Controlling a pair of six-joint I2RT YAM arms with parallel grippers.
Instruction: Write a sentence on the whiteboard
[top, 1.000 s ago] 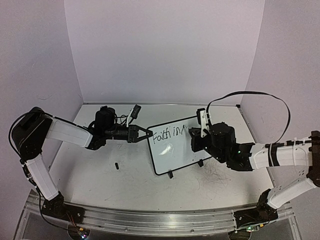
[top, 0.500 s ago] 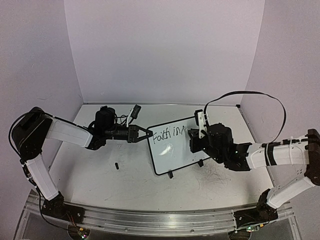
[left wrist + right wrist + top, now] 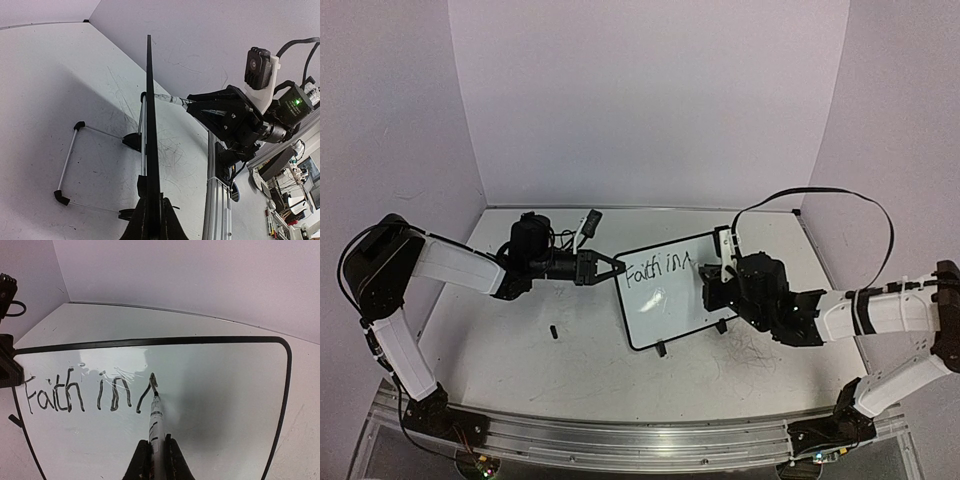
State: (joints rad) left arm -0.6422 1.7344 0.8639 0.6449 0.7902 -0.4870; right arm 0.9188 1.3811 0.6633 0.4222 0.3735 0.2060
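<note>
The whiteboard stands tilted on the table, and my left gripper is shut on its left edge. In the left wrist view the whiteboard shows edge-on, running up from the left gripper. The sentence reads "Faith in" in black, with a fresh rising stroke after it. My right gripper is shut on a white marker whose tip touches the whiteboard on a short line falling from the top of that stroke. From above, the right gripper sits at the board's right half.
A small black cap-like piece lies on the table left of the board. Two black feet stick out under the board's near edge. A thin wire stand props it from behind. Walls close the back and sides; a metal rail runs along the near edge.
My right gripper has shifted slightly to the right with the marker, adding a stroke after "in". The left gripper and the board have not moved.
</note>
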